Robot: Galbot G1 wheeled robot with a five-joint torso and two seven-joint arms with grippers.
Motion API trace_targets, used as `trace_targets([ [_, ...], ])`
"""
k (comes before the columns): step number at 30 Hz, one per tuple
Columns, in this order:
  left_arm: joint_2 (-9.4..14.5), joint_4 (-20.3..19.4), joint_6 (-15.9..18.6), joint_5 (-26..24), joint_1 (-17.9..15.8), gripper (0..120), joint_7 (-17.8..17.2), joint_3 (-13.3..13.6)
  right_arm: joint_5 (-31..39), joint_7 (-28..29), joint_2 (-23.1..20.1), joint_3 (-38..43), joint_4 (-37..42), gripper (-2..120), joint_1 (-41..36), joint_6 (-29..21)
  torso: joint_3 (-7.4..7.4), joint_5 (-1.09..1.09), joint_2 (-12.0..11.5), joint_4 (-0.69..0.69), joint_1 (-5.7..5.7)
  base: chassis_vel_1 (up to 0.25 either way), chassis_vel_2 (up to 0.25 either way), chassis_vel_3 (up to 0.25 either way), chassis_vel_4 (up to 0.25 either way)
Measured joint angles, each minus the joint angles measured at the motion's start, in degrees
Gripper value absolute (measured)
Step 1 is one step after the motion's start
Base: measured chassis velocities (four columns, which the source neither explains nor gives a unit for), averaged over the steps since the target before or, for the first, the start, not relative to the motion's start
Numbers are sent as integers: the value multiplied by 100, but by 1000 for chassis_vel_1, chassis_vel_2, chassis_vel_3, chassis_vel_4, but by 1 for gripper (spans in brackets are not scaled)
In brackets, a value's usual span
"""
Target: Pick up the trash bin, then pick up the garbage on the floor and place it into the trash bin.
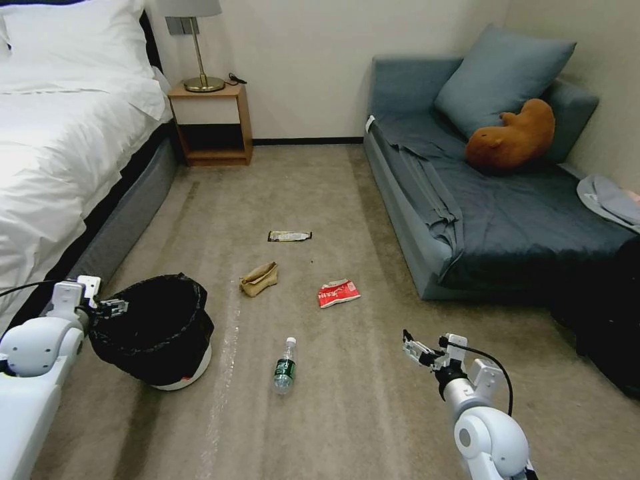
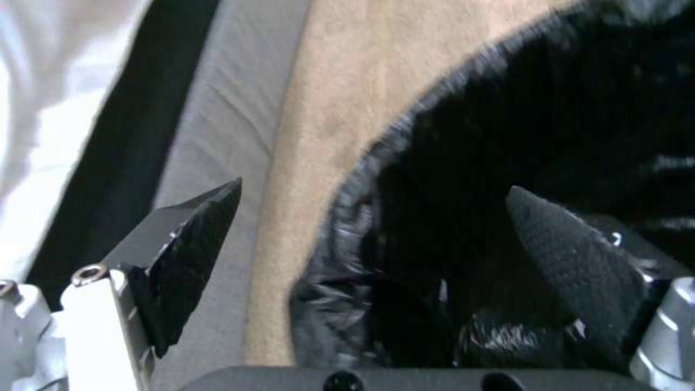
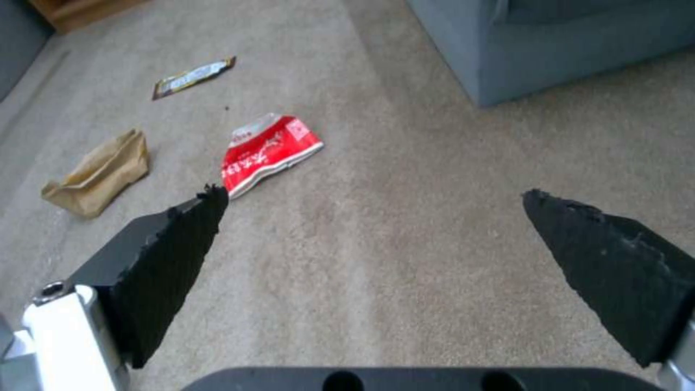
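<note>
The trash bin (image 1: pixel 152 328), lined with a crinkly black bag (image 2: pixel 550 108) and showing a white base, stands on the carpet at the left. My left gripper (image 1: pixel 113 308) is open at its near-left rim: one finger (image 2: pixel 572 255) is inside the bag, the other finger (image 2: pixel 192 233) outside. The garbage lies on the floor: a clear bottle (image 1: pixel 285 365) nearest, a red-and-white wrapper (image 1: pixel 339 293), a tan paper bag (image 1: pixel 259 278), and a dark-and-gold snack wrapper (image 1: pixel 289 236) farthest. My right gripper (image 1: pixel 413 347) hovers open and empty, short of the red wrapper (image 3: pixel 268 152).
A white bed (image 1: pixel 60 133) runs along the left, just beside the bin. A wooden nightstand (image 1: pixel 210 123) with a lamp stands at the back wall. A blue sofa (image 1: pixel 480 213) with a pillow and a brown plush animal (image 1: pixel 512 137) borders the right.
</note>
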Motion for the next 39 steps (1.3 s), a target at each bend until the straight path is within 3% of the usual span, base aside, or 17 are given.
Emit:
trace_targets([
  [7, -72, 267, -39, 264, -52, 98, 22, 151, -62, 0, 36, 0, 37, 100, -27, 0, 0, -1, 0, 0, 0, 0, 0, 0, 0],
  [22, 4, 763, -134, 550, -117, 97, 75, 150, -207, 5, 176, -125, 98, 100, -71, -5, 0, 0, 0, 1, 0, 0, 0, 0, 0],
  [33, -73, 908, -242, 804, -95, 60, 160, 137, -163, -59, 180, -158, 334, 100, -157, 27, 0, -1, 0, 0, 0, 0, 0, 0, 0],
  [36, -101, 909, -329, 805, -74, 43, 161, 110, -161, -60, 198, -178, 356, 100, -187, 32, 0, 0, 0, 0, 0, 0, 0, 0, 0],
  [39, -108, 909, -362, 802, -70, 40, 160, 98, -161, -60, 206, -189, 359, 100, -193, 34, 0, -1, 0, 0, 0, 0, 0, 0, 0],
])
